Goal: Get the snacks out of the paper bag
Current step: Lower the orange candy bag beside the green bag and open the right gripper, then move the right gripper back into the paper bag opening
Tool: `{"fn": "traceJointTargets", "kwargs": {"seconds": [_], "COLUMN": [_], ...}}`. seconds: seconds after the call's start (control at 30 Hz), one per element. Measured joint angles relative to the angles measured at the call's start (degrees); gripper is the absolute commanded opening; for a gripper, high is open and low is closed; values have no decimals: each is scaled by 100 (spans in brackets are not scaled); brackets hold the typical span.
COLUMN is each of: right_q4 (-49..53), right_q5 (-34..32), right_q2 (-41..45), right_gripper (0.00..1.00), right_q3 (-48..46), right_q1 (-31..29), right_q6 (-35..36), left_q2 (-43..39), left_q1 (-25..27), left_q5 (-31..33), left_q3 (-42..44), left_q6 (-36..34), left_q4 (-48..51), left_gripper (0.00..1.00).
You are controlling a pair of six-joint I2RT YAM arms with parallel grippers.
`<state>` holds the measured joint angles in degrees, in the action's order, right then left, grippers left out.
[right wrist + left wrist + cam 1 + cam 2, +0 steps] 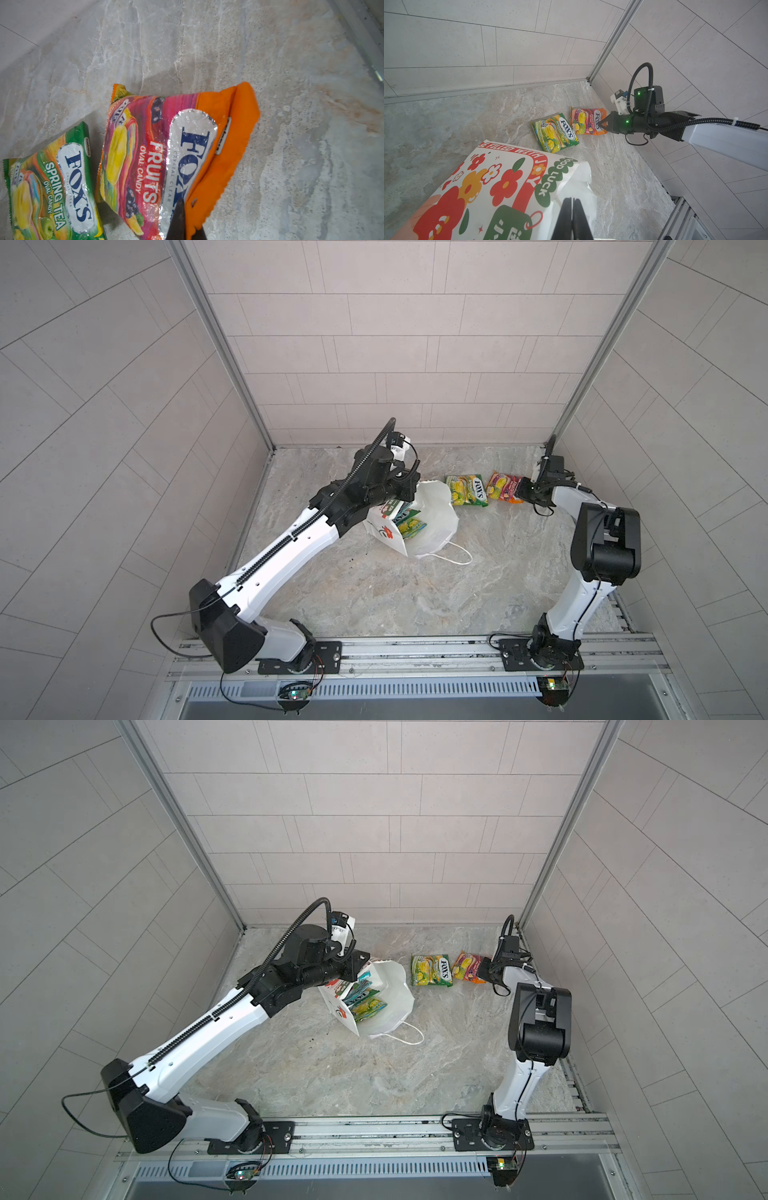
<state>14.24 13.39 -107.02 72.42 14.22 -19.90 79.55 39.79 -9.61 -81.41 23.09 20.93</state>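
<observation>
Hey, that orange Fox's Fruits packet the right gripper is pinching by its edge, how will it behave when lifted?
The orange packet will probably hang floppy: its thin seal is creased and folded where the right gripper pinches it. The glossy film throws glare and looks slippery, so it may slide out.

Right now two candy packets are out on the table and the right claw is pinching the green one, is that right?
Not quite: the right claw is shut on the orange-pink Fruits packet, not the green Spring Tea packet beside it, as the right wrist view shows. Two packets are indeed out on the table.
</observation>
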Motion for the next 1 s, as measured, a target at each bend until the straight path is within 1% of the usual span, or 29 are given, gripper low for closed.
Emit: {"fn": "traceJointTargets", "kwargs": {"seconds": [0.07, 0.1, 0.17, 0.2, 0.3, 0.47, 0.6, 0.77, 1.0], "right_q4": [107, 192, 317, 363, 433, 518, 538, 481, 396], "right_q5": [-79, -111, -190, -221, -225, -177, -22, 310, 1040], "right_q2": [-39, -59, -76, -76, -76, 101, 660, 1569, 2704], "right_gripper": [30, 37, 46, 48, 51, 51, 51, 51, 50], "right_q3": [94, 153, 260, 297, 339, 166, -210, -719, -1414], "right_q1": [9, 15, 24, 28, 44, 46, 46, 46, 4], "right_q6": [44, 42, 50, 59, 15, -52, -188, -470, -970], "left_q2": [0, 0, 0, 0, 0, 0, 0, 0, 0], "left_q1": [0, 0, 0, 0, 0, 0, 0, 0, 0], "left_q5": [2, 2, 2, 4, 7, 2, 2, 0, 0], "left_q3": [0, 0, 0, 0, 0, 0, 0, 0, 0], "left_q6": [0, 0, 0, 0, 0, 0, 0, 0, 4], "left_q4": [2, 4, 7, 11, 13, 20, 26, 28, 26], "left_gripper": [0, 0, 0, 0, 0, 0, 0, 0, 0]}}
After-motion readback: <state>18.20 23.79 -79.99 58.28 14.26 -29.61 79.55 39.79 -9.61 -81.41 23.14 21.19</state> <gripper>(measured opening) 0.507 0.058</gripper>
